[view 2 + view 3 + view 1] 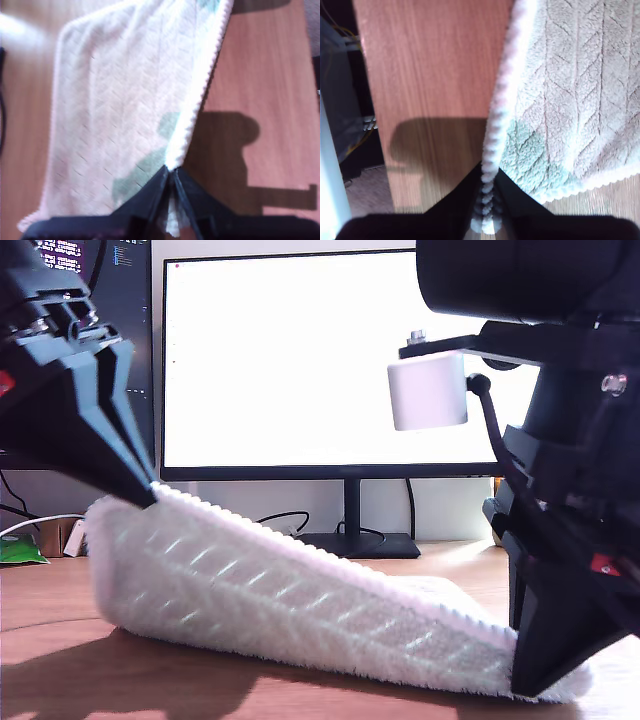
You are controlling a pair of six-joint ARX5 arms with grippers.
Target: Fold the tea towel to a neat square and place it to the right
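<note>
Nearest in the exterior view, the low gripper (535, 688) at that view's right pins one end of the tea towel (280, 590) close to the wooden table (60, 640). From there the towel slopes up across the table as a taut ramp of ribbed edge and fluffy pile. Its far end hangs from the raised gripper (148, 498) at the exterior view's left. We cannot tell from the wrist views which of the 2 is which.

Up close, our first gripper (171, 172) has its jaws closed on the corded edge, with the cloth spreading away below it. Our second gripper (489, 182) is likewise clamped on the corded edge, near a corner where a greener patch of pile shows. Behind everything stands the bright monitor (330, 360).

We judge the step in hand to be carrying 1 edge over to make a fold. To do it well, we should:

- keep both pinches firm, since only the cord is held and fluffy pile slips easily;
- move the 2 held points together at matching height, so the edge stays straight;
- keep light tension, so the cloth does not sag or bunch;
- line the held edge up with the opposite edge before letting go.
</note>
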